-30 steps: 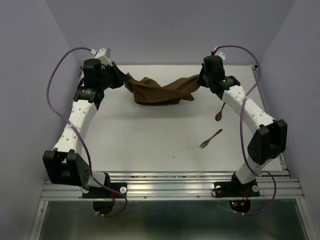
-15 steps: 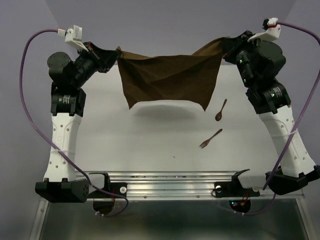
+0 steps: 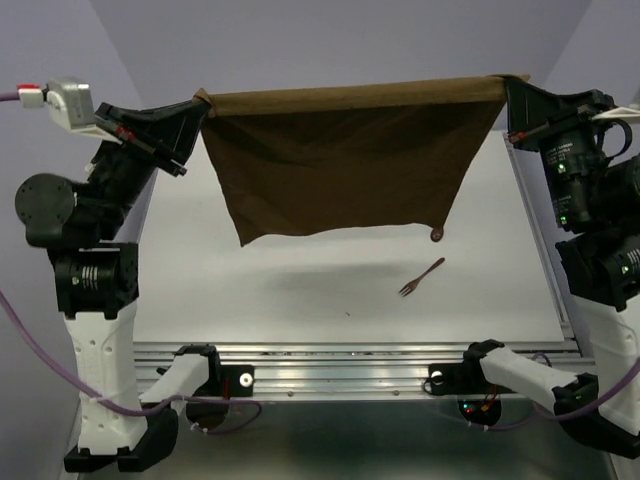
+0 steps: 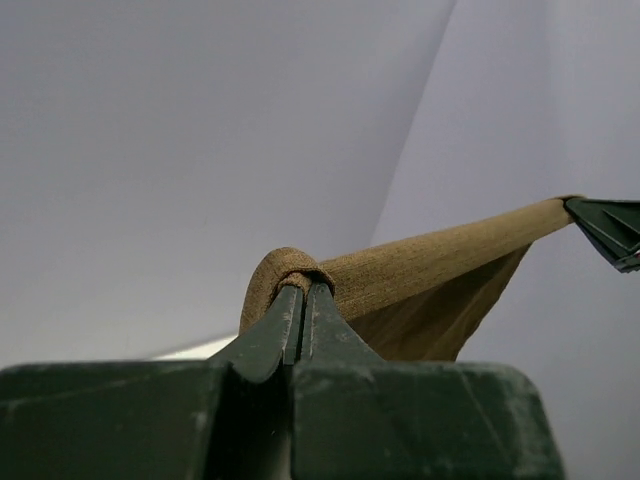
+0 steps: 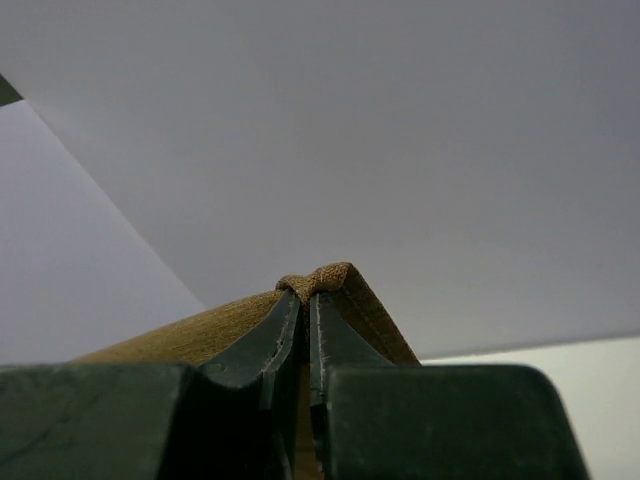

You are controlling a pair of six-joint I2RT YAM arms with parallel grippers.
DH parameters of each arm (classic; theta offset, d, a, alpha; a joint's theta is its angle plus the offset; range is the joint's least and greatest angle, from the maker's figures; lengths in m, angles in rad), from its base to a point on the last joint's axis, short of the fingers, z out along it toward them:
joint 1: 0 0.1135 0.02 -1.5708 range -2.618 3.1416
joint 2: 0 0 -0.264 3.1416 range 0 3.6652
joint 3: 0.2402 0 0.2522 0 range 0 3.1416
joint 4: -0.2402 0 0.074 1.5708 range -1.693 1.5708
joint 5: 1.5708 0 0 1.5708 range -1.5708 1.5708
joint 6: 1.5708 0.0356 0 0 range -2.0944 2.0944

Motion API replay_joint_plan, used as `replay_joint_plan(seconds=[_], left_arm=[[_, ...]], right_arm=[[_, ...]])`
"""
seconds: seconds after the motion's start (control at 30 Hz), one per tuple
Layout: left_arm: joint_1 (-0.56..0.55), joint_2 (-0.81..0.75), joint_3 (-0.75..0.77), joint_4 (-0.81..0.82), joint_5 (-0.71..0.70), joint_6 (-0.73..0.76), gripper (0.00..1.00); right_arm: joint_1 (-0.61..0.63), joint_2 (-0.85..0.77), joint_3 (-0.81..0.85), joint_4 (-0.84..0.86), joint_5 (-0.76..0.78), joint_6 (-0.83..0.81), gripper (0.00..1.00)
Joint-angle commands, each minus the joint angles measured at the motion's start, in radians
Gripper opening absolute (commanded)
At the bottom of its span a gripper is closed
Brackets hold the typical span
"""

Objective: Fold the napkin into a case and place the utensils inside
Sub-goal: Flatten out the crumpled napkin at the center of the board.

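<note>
L gripper (image 3: pixel 200 103) is clamped on the napkin's (image 3: pixel 340 170) top-left corner, R gripper (image 3: pixel 508 90) pinched on the top-right. Napkin hangs spread betw. them, up off the table (image 3: pixel 250 300); top edge taut & rolled, lower edge loose. Fork (image 3: pixel 421 277) lies on table near napkin's lower-right corner, tines toward near-left. Spoon (image 3: pixel 437 235): only the bowl shows under that corner, rest hidden by cloth. Wrist cams: cloth bunched over both sets of closed tips.

You have the dark brown napkin (image 3: pixel 340 170) hanging spread in the air, top edge taut. Your fork (image 3: pixel 421 277) lies on the tabletop (image 3: pixel 200 285) below its right corner, with the spoon (image 3: pixel 437 235) bowl peeking out at the hem.
</note>
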State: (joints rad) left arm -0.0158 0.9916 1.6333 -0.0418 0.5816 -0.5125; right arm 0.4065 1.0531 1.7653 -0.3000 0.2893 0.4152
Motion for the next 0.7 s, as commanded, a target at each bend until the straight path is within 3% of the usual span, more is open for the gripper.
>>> replay_joint_plan(seconds=[0.0,0.2,0.33,0.43,0.67], left_arm=[[0.007,-0.07,-0.01,0.025,-0.109,0.078,0.0],[0.007,0.013,-0.09,-0.134,-0.215,0.112,0.0],[0.007,0.178,-0.147,-0.198,-0.301,0.106,0.0],[0.007,0.263,-0.17,-0.172,-0.307,0.089,0.0],[0.034,0.615,-0.103,-0.171,-0.353,0.055,0.0]], right_arm=[[0.0,-0.025,-0.069,0.064,0.034,0.014,0.01],[0.0,0.068,-0.194,-0.005,0.082,0.046,0.01],[0.0,0.249,-0.244,0.001,0.093,0.047,0.01],[-0.009,0.362,-0.23,0.021,0.097,0.016,0.01],[-0.067,0.783,-0.003,0.029,0.017,-0.026,0.01]])
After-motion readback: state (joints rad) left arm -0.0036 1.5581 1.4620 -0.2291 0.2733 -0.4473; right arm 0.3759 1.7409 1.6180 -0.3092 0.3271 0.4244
